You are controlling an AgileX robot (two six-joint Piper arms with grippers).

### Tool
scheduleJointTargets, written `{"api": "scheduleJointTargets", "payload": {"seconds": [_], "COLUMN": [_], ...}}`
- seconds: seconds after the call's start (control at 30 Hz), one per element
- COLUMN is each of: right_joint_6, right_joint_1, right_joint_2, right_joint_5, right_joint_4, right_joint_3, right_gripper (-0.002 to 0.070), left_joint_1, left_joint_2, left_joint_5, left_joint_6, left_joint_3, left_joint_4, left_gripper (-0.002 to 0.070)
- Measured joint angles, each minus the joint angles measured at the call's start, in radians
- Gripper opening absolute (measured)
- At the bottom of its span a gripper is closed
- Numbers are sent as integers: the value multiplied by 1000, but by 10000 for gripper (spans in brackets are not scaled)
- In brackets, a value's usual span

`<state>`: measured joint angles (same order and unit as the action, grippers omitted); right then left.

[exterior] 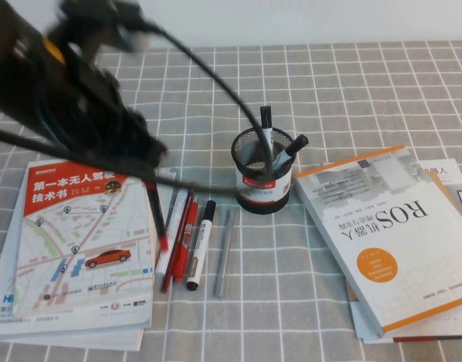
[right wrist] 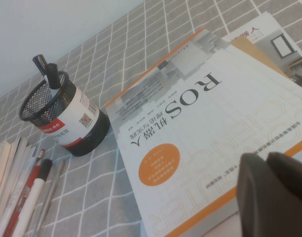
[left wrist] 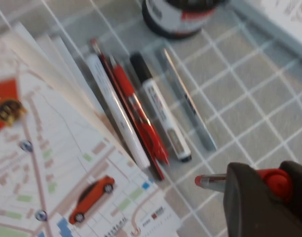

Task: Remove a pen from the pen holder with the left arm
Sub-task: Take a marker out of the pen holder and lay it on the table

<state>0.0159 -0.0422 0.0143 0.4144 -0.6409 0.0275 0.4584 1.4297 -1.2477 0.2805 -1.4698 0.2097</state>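
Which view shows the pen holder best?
Right wrist view: pen holder whole, unobstructed, beyond the right gripper over the ROS book. High: a cable crosses it. Left wrist: only its base, past the left gripper holding a red pen.

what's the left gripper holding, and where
A red pen, pinched on its barrel by the left gripper above the loose pens; right gripper hovers over the book.

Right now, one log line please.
left gripper: holding red pen above pen row | right gripper: over ROS book | pen holder: two pens inside
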Motion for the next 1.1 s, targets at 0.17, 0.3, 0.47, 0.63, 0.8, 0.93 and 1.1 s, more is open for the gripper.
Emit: {"api": "scheduleJointTargets", "payload": {"seconds": [0.17, 0.3, 0.47, 0.63, 0.8, 0.93, 1.1], "right_joint_6": [0, 0, 0, 0, 0, 0, 0], "right_joint_1": [0, 0, 0, 0, 0, 0, 0], "right_joint_2": [0, 0, 0, 0, 0, 0, 0], "right_joint_5": [0, 0, 0, 0, 0, 0, 0], "right_joint_4": [0, 0, 0, 0, 0, 0, 0], "right_joint_3": [0, 0, 0, 0, 0, 0, 0], "right_gripper": [-13, -13, -13, -13, -13, -13, -13], "left_joint_1": [32, 36, 36, 36, 36, 36, 36], "left_joint_2": [58, 116, 194, 278, 333, 360, 381], "left_joint_5": [0, 2, 10, 77, 197, 297, 407], "left_joint_6": [0, 0, 0, -21, -29, -65, -170], "left_joint_3": [96, 117, 117, 115, 115, 115, 115], "left_joint_4": [-15, -18, -18, -15, -9, -39, -108], "left_gripper": [76, 76, 76, 76, 76, 75, 75]}}
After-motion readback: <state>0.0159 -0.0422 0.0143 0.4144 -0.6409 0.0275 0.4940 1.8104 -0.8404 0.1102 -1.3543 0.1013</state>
